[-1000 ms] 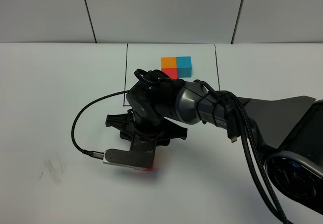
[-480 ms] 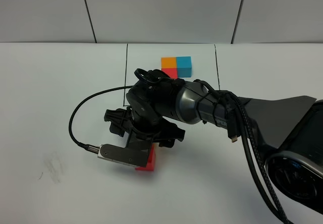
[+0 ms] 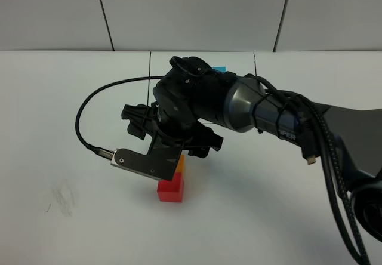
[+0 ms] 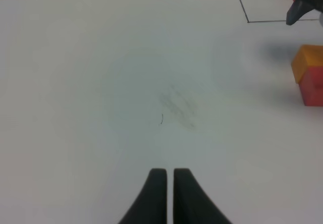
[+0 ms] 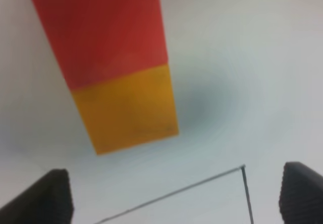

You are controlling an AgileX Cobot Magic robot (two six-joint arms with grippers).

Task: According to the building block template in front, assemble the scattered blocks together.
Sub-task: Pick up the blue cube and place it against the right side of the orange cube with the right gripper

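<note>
right arm [image 3: 256, 107] arches over frame centre, wrist tipped down above the pair | template [image 3: 218, 69] upper centre, mostly hidden behind it, teal edge showing | red block [image 3: 170, 190] and orange block [image 3: 180, 165] touching, lower centre, joined to copy the template, I judge | my right gripper [image 5: 171, 193] spread wide, empty | my left gripper [image 4: 170, 173] pinched together, empty

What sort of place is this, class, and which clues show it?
Probably a robotics lab bench: a white table with a black drawn rectangle, a cabled black robot arm, and a red cube touching an orange cube.
</note>
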